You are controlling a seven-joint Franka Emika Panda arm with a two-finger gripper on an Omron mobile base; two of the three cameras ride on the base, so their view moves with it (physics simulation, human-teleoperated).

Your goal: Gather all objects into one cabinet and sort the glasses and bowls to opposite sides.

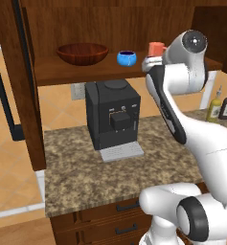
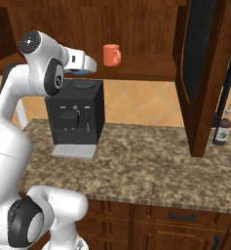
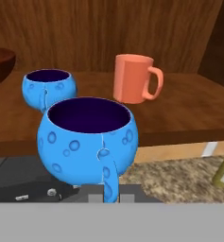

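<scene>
A squat bright-blue cup with a dark inside (image 3: 87, 142) sits close in front of the hand camera, its handle at the gripper; the fingers clamp it. It hangs above the black coffee machine (image 1: 112, 115), just short of the dark wooden cabinet shelf (image 1: 86, 72). On the shelf stand a wide reddish-brown bowl (image 1: 82, 53), a second blue cup (image 1: 126, 58) and an orange mug (image 2: 111, 55). Two bottles (image 1: 219, 104) stand on the granite counter (image 2: 146, 161).

2 bright-blue cups (image 3: 87, 142) with bubble spots and dark-purple insides, orange mug (image 3: 132, 78), reddish-brown bowl (image 1: 82, 53), speckled brown desk (image 1: 124, 167).
</scene>
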